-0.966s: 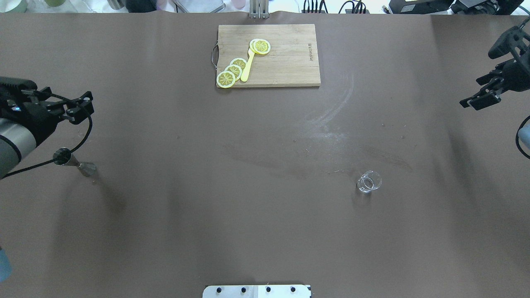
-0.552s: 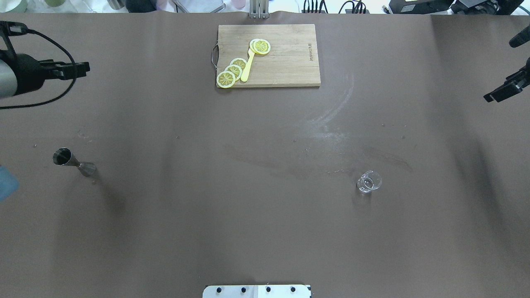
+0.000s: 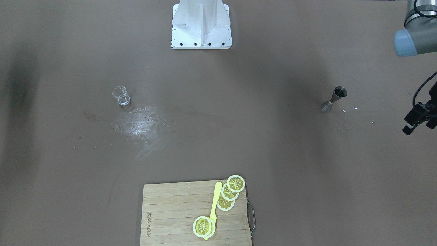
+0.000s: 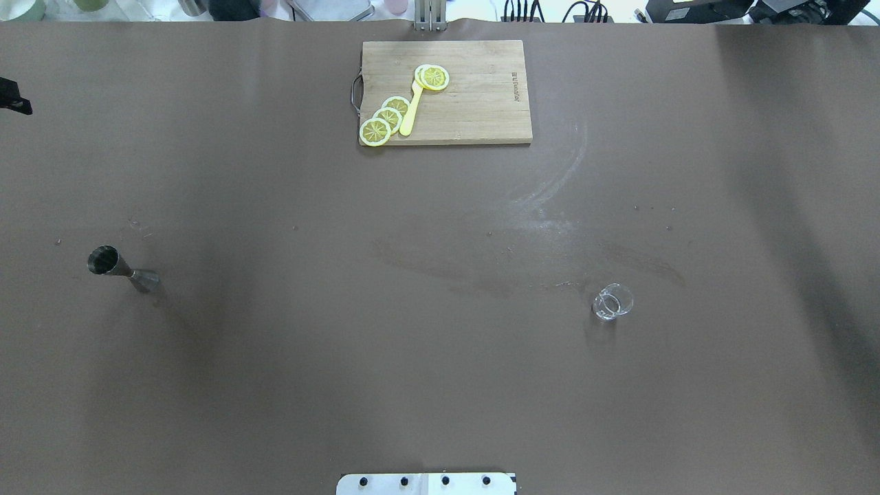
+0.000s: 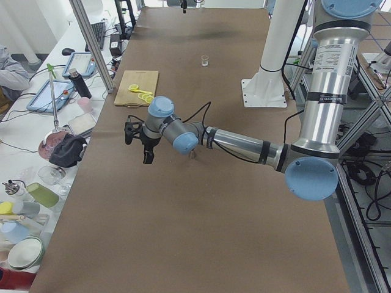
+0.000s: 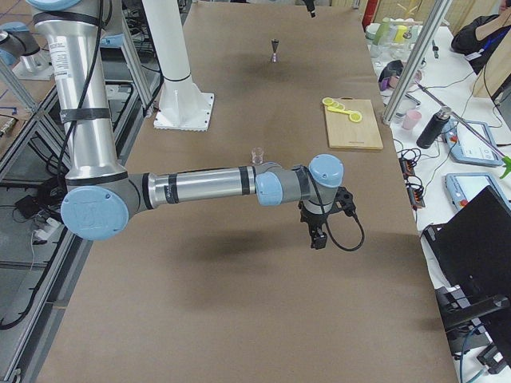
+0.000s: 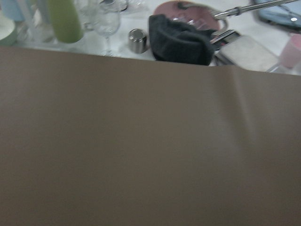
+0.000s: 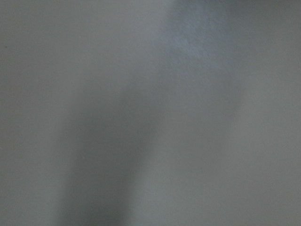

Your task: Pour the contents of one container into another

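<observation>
A metal jigger [image 4: 115,267] [image 3: 335,98] stands upright on the brown table, on my left side. A small clear glass [image 4: 612,302] [image 3: 121,95] stands on my right side, far from the jigger. My left gripper [image 3: 419,127] hangs beyond the jigger at the table's left end, holding nothing, its fingers apart. Only one fingertip [image 4: 15,104] shows in the overhead view. My right gripper [image 6: 318,233] shows in the exterior right view, past the glass near the table's right end. I cannot tell whether it is open or shut. The right wrist view shows only blurred table surface.
A wooden cutting board [image 4: 474,103] [image 3: 170,218] with lemon slices [image 4: 385,120] and a yellow knife [image 4: 411,110] lies at the far middle edge. A whitish smear [image 4: 550,196] marks the table beyond the glass. A dark cloth [image 7: 181,40] and a bottle [image 7: 65,19] lie off the far edge.
Both arms have swung outward and away from the table's middle. The left gripper has almost left the overhead view at the far left, and the right one has left it. Jigger and glass stayed put.
</observation>
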{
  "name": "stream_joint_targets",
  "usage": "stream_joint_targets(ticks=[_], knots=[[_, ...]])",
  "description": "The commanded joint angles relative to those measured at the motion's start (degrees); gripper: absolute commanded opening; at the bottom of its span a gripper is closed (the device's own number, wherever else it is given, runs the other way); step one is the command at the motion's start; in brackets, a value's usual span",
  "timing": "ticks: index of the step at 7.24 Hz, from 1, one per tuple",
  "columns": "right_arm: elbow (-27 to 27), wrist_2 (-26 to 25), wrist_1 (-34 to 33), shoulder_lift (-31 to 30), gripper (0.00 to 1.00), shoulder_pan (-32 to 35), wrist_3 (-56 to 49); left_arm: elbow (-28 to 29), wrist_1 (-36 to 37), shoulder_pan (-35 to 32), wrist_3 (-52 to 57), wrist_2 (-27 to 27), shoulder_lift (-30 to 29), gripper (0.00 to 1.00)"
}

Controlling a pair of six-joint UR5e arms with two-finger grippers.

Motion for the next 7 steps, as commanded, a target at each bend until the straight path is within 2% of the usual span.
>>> stream_joint_targets(ticks=[1,2,3,5,6,7], knots=[[2.92,2.98,-12.33,-0.97,1.0,1.64,0.61,2.9,8.91,-4.76,2.94,-5.68,1.28,0.98],[3.1,6.31,-11.74,-3.24,1.0,2.95,0.52,2.9,11.72,-6.95,14.28,-6.38,3.21,0.98],[3.88,6.43,-11.56,-4.65,1.0,4.01,0.61,3.07,17.06,-8.19,24.49,-8.99,4.01,0.98],[2.23,5.21,-10.07,-4.75,1.0,3.93,0.35,3.34,19.48,-8.64,40.86,-12.61,5.41,0.98],[2.83,-0.54,-9.19,-4.4,1.0,3.93,0.35,3.25,20.01,-8.99,47.73,-12.54,5.6,0.98],[2.75,-4.25,-9.1,-3.88,1.0,3.84,0.69,1.77,22.02,-9.08,51.71,-12.88,5.6,0.98]])
